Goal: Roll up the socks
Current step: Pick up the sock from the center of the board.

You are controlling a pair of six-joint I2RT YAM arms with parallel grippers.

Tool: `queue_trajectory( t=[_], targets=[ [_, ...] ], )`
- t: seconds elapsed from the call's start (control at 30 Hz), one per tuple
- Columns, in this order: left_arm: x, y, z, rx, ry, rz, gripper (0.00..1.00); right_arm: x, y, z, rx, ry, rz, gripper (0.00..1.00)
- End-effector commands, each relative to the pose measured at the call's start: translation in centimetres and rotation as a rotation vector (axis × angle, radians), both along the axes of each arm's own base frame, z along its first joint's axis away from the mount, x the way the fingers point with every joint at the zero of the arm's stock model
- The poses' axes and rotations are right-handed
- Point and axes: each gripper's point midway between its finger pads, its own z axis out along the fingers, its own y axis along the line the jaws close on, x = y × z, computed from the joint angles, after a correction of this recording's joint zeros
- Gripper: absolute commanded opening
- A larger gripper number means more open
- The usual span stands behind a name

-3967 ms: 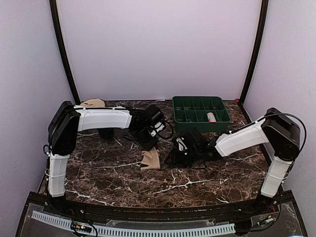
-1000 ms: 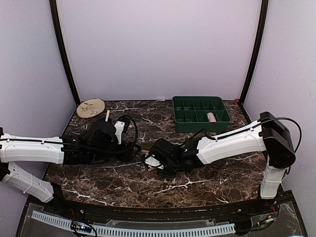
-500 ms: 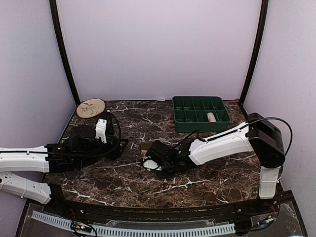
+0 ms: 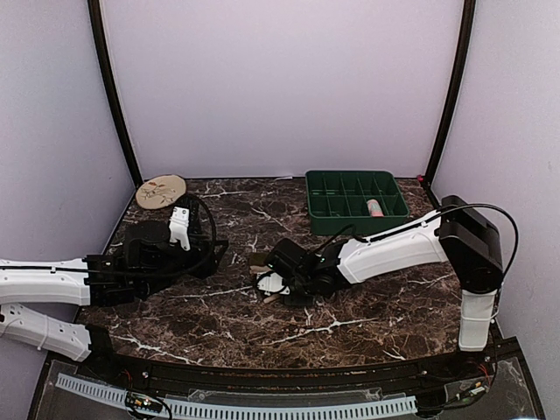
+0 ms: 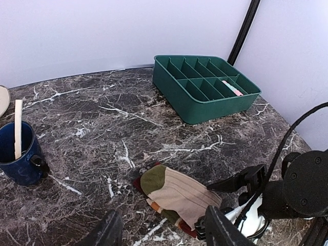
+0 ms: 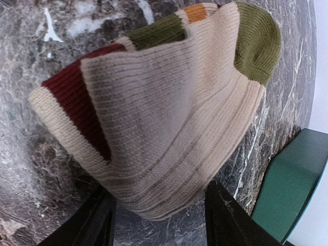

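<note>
Sock [image 6: 164,128] bunched inside spread right gripper [image 6: 160,218]; pinch low at near edge, roll slowly, keep layers together. Left gripper [image 5: 163,231] spread too, empty.

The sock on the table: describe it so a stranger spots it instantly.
Find the green tray at the back of the marble table. In front of it lies the sock: ribbed tan with olive, red and orange bands, unlike the blue mug.

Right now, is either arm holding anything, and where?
Left fingers hold nothing. Right fingers straddle one end of the striped sock; a firm hold cannot be told.
</note>
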Motion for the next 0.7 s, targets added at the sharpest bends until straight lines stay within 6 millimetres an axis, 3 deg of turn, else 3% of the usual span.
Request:
queue_trajectory(
  t=[0.0,0.27,0.4,0.53,0.67],
  targets=[
    [0.3,-0.3,0.3,0.0,-0.036,0.003,0.57,-1.0,0.7,-0.3,0.022,0.061,0.049,0.55],
    [0.5,-0.6,0.3,0.011,-0.049,-0.003,0.57,-1.9,0.9,-0.8,0.019,0.108,0.074,0.51],
    [0.4,-0.5,0.2,0.015,-0.047,-0.004,0.57,-2.2,1.0,-0.9,0.014,0.136,0.074,0.43],
    [0.4,-0.2,0.3,0.021,-0.05,0.002,0.57,-2.4,1.0,-0.9,0.014,0.156,0.062,0.29],
    [0.3,0.0,0.1,0.033,-0.048,0.002,0.57,-2.5,1.1,-0.9,0.016,0.17,0.046,0.26]
  ],
)
